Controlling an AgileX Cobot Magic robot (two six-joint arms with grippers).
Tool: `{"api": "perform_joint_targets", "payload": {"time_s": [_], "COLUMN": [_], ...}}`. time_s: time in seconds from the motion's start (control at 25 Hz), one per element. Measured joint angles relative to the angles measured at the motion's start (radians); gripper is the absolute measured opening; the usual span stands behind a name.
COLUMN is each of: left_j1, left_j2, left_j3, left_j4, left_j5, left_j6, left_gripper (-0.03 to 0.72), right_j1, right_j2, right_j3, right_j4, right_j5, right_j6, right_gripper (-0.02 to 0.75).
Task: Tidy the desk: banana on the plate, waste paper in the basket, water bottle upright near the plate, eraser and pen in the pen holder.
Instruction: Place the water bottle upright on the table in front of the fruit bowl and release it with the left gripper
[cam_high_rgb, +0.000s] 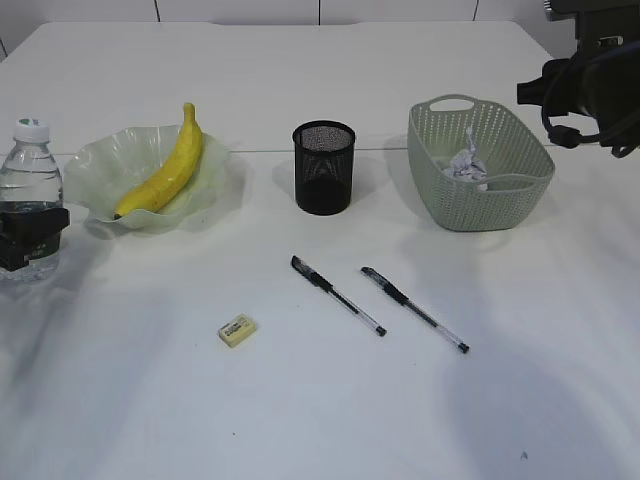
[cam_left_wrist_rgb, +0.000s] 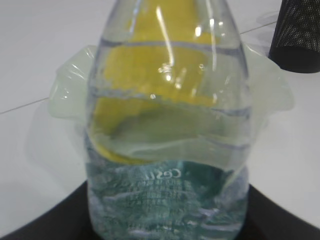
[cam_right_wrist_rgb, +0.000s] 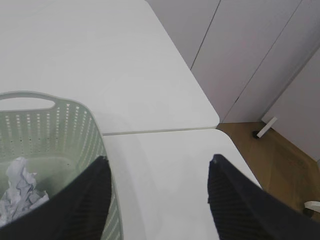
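Water bottle (cam_high_rgb: 28, 200) sits upright at the far left of the table, right beside the plate (cam_high_rgb: 110, 160), and the left gripper (cam_high_rgb: 30, 238) is clamped around its lower body, black jaws on either side of it. From the left wrist view you basically just get the bottle (cam_left_wrist_rgb: 167, 150) filling the frame, with the yellow banana (cam_left_wrist_rgb: 150, 65) and pale green plate (cam_left_wrist_rgb: 70, 90) warped through the water, plus a corner of the pen holder (cam_left_wrist_rgb: 297, 35) at top right. Right gripper (cam_right_wrist_rgb: 157, 200) hangs with its jaws spread and nothing between them, up over the table's right edge next to the basket (cam_right_wrist_rgb: 75, 125); in the exterior view its dark jaws show too, at the upper right. Count-wise: one banana (cam_high_rgb: 165, 170) lying in the plate, one black mesh pen holder (cam_high_rgb: 323, 167) standing mid-table, one green basket (cam_high_rgb: 478, 165) with one crumpled waste paper (cam_high_rgb: 468, 165) inside, two pens (cam_high_rgb: 337, 295) (cam_high_rgb: 413, 309) lying side by side on the table in front of the holder, both angled the same way, and one eraser (cam_high_rgb: 237, 329) lying to the left of the pens, apart from them. Right wrist cam also catches the paper (cam_right_wrist_rgb: 20, 192) in the basket and some floor past the table edge, which the exterior view doesn't show.
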Motion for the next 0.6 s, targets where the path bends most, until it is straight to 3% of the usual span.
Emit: {"api": "perform_joint_targets", "payload": {"time_s": [0.6], "left_j1": [-0.004], "left_j2": [0.095], "left_j3": [-0.018], "left_j4": [-0.049], "left_j5": [-0.125], "left_j6": [0.032], "left_gripper": [0.379], "right_j1": [0.0], "right_j2": [0.0], "right_j3": [0.0], "right_j4": [0.0], "right_j5": [0.0], "right_j6": [0.0], "right_gripper": [0.461]}}
